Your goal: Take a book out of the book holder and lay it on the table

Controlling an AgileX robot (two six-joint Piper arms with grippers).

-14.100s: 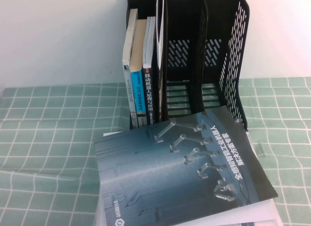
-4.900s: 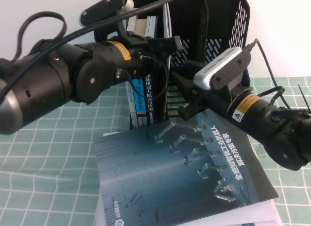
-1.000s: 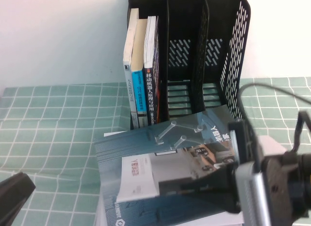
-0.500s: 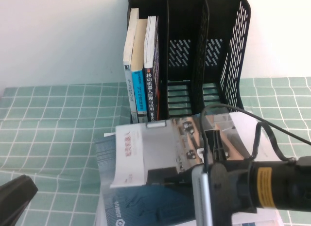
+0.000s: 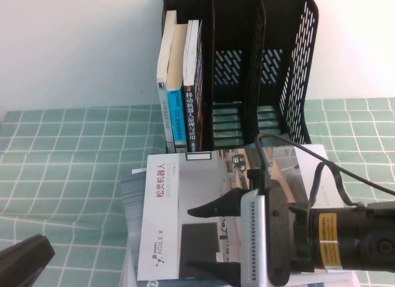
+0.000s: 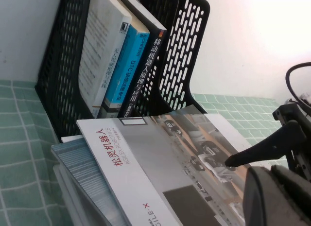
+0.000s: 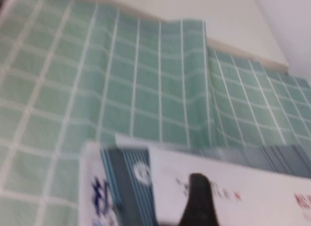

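Now book (image 5: pixel 185 231) atop blue book (image 5: pixel 133 194).

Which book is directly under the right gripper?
The white-and-grey AGILE X booklet, lying flat atop the dark blue book; the open right gripper is over it. Other books stand in the book holder.

My right arm: black cylindrical forearm, yellow warning label, grey-white perforated camera bar at the wrist, black looping cable (image 5: pixel 321 173), black tapered fingers on the right end effector (image 5: pixel 213 241). Left end effector (image 5: pixel 24 262): only a black blunt corner visible.
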